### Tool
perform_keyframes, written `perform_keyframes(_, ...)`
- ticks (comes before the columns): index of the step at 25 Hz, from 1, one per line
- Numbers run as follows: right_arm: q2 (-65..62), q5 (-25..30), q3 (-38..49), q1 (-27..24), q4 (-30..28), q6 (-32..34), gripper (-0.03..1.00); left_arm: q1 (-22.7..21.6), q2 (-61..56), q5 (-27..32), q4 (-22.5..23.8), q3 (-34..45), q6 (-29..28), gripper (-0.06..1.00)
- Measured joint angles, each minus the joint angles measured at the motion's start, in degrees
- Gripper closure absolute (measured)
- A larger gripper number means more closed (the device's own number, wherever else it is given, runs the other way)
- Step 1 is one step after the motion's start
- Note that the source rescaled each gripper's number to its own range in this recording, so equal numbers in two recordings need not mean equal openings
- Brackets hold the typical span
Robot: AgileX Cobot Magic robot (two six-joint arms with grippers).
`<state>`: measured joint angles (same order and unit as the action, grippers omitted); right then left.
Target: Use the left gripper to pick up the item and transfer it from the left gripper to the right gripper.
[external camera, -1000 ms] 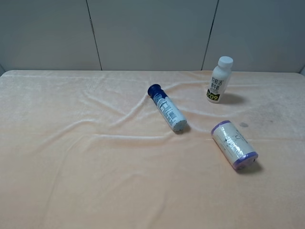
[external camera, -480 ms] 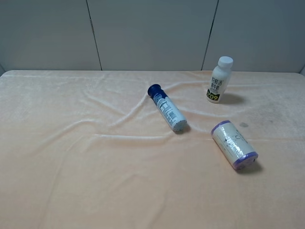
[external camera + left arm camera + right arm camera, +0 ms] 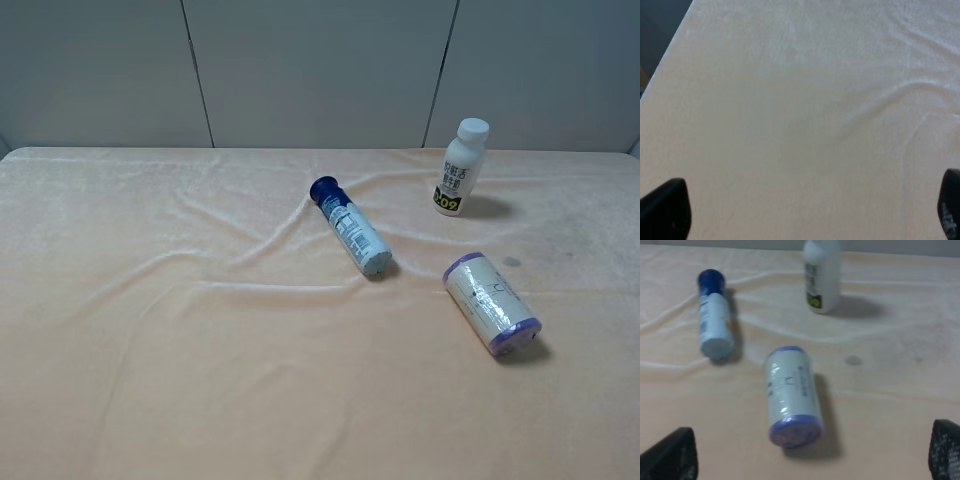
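Item (image 3: 492, 303), fat cream cylinder w/ purple ends, on wrinkled cloth (image 3: 200, 350).

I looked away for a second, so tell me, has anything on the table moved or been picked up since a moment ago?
Nothing visibly changed. The item and the blue-capped bottle lie where they were, the white bottle stands upright, and neither arm has entered the overhead view. Both grippers are open and empty.
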<state>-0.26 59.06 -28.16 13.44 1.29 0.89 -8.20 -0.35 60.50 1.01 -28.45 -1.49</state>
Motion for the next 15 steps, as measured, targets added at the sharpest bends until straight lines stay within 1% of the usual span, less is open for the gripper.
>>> perform_keyframes(6,0.0,0.0,0.0,-13.28,0.0,0.0,-0.03,0.0,0.0,0.0,0.0,0.0,0.0,-0.03)
perform_keyframes(8,0.0,0.0,0.0,-16.4,0.0,0.0,-0.03,0.0,0.0,0.0,0.0,0.0,0.0,-0.03)
perform_keyframes(11,0.0,0.0,0.0,-18.76,0.0,0.0,-0.03,0.0,0.0,0.0,0.0,0.0,0.0,-0.03)
perform_keyframes(15,0.0,-0.28,0.0,-18.98,0.0,0.0,-0.03,0.0,0.0,0.0,0.0,0.0,0.0,-0.03)
